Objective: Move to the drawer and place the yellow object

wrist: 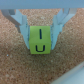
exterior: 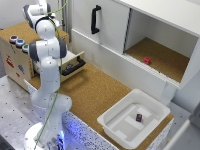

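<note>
In the wrist view my gripper is shut on the yellow object, a small yellow-green block with black marks, held between the two pale fingers above a cork surface. In the exterior view the drawer of the light wooden box stands pulled open, its black bar handle facing the cork counter. The arm's end is up over the box, at the exterior view's top left. The fingers and the block do not show in that view.
A white cabinet door with a vertical black handle stands behind. An open compartment holds a small red cube. A white bin holds a dark purple block. Coloured buttons sit on the box.
</note>
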